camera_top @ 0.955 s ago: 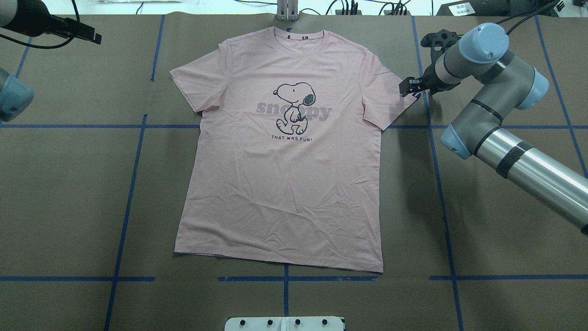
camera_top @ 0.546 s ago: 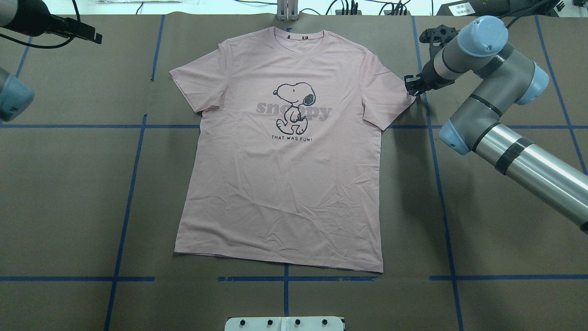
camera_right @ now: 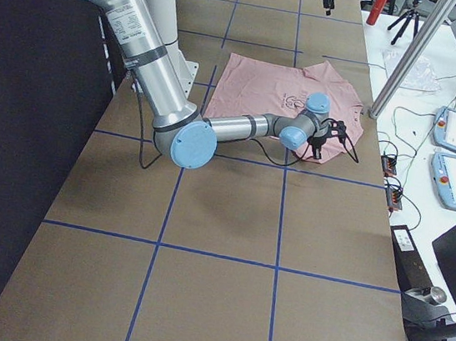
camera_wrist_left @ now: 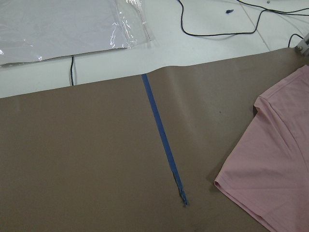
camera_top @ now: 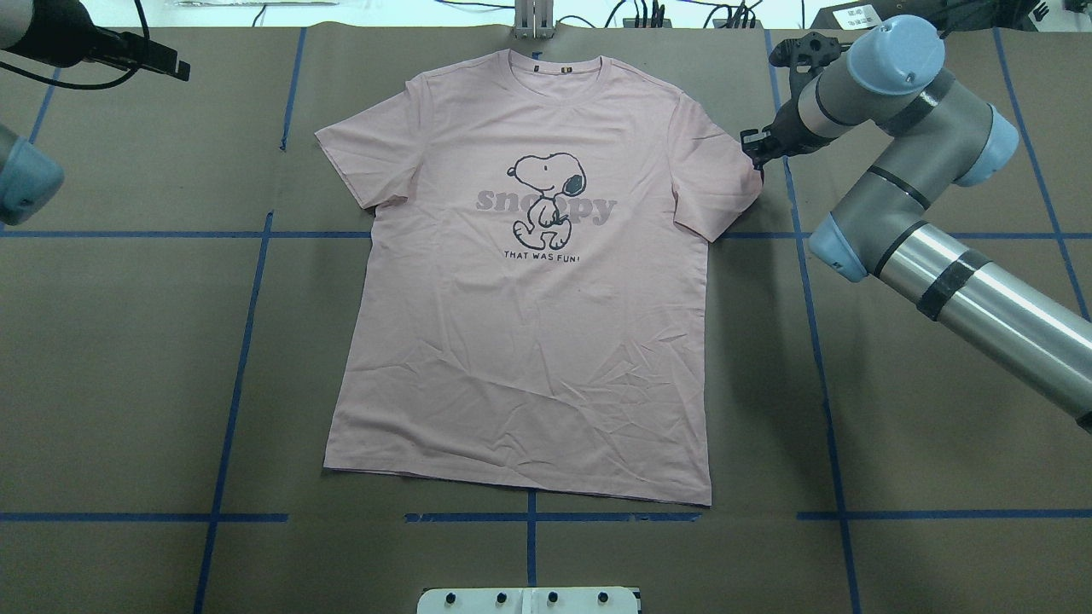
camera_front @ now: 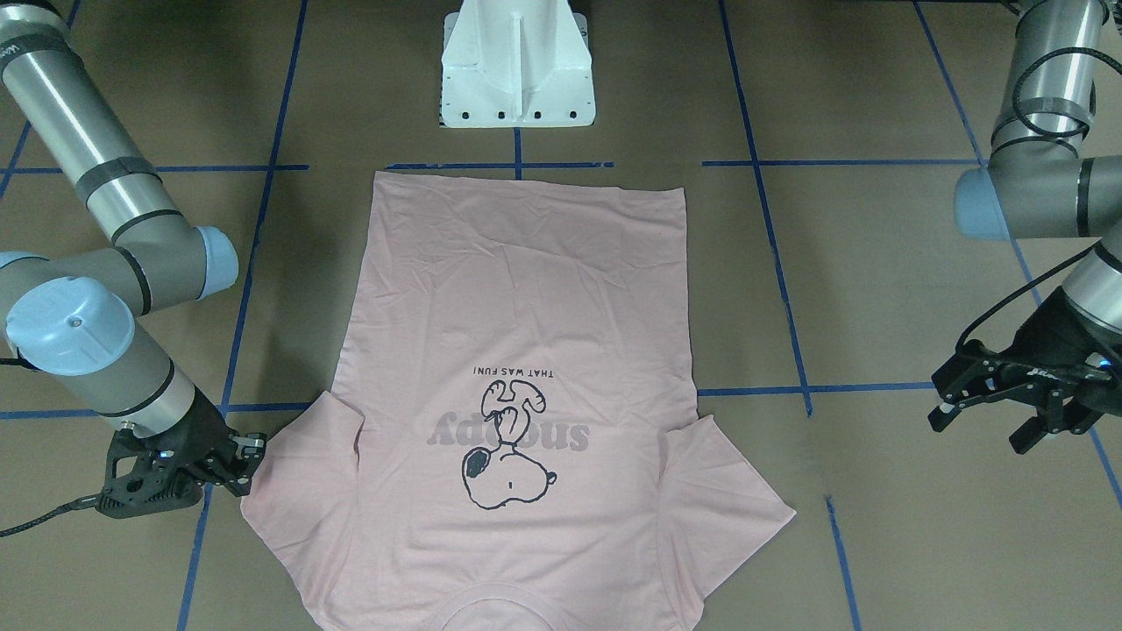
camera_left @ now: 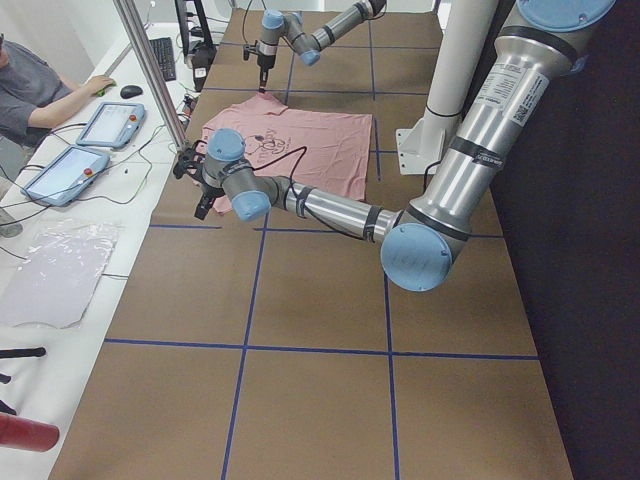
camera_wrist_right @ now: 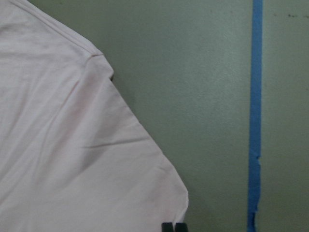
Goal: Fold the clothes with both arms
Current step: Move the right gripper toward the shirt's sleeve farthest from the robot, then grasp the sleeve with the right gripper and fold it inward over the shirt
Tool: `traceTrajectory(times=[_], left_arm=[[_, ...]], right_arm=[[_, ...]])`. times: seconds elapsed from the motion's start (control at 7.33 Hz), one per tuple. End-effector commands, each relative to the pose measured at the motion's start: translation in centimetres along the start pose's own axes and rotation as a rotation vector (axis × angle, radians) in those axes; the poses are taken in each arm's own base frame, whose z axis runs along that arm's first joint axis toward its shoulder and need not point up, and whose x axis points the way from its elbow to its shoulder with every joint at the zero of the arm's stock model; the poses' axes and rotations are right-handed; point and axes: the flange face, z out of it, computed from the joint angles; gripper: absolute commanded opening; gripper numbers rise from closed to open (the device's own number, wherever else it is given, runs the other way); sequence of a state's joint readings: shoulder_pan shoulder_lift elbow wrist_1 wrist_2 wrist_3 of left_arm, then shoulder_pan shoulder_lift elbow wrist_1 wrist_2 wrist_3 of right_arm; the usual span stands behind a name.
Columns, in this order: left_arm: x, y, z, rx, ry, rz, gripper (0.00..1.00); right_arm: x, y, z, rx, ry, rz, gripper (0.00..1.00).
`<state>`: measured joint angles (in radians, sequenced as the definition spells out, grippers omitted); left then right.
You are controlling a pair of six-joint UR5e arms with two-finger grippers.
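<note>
Bench (camera_top: 128,358) surface shows in every view, covered in brown paper and marked into squares by blue tape lines (camera_top: 128,234). Spread flat across the middle of the overhead view lies the pale pink T-shirt (camera_top: 529,358), front up, collar toward the top edge and hem toward the bottom.

From the right edge of that view the right arm (camera_top: 955,286) reaches in and bends toward the shirt's right-hand sleeve (camera_top: 717,183). The left arm (camera_front: 1043,188) stands at the right side of the front-facing view, well apart from the shirt. A white pedestal base (camera_front: 517,70) sits at the top centre of that view, just beyond the hem.

The right gripper (camera_top: 755,149) is down at the outer edge of the sleeve. In its wrist view the two black fingertips (camera_wrist_right: 167,227) show at the bottom edge, closed together where the sleeve's corner meets them, pinching the cloth.

The left gripper (camera_front: 982,425) hovers over bare paper at the right of the front-facing view, its fingers spread apart and holding nothing.

The dog print (camera_top: 546,200) with grey lettering sits on the chest.
</note>
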<state>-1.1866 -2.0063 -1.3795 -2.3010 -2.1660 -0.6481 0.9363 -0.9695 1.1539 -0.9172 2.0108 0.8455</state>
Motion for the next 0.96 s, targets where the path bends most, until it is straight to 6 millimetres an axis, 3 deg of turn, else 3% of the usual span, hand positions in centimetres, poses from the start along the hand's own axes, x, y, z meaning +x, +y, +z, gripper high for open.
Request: traceTrajectory(times=[0.0, 0.27, 0.55, 0.68, 0.82], left_arm=[[0.0, 0.0, -0.1, 0.002, 0.001, 0.002, 1.0], [-0.1, 0.0, 0.0, 0.0, 0.0, 0.0, 1.0], [-0.1, 0.1, 0.0, -0.001, -0.001, 0.001, 1.0], [0.0, 0.0, -0.1, 0.002, 0.001, 0.003, 1.0], [0.0, 0.0, -0.1, 0.001, 0.0, 0.0, 1.0]], right_arm=[[-4.5, -1.6, -2.8, 0.037, -0.072, -0.031, 0.0], [-11.2, -2.9, -3.5, 0.042, -0.122, 0.025, 0.0], [-18.5, -7.1, -1.9, 0.071, -0.088, 0.024, 0.0], [-20.6, -8.3, -1.0, 0.084, -0.055, 0.026, 0.0], [-21.1, -8.4, -0.3, 0.092, -0.035, 0.026, 0.0]])
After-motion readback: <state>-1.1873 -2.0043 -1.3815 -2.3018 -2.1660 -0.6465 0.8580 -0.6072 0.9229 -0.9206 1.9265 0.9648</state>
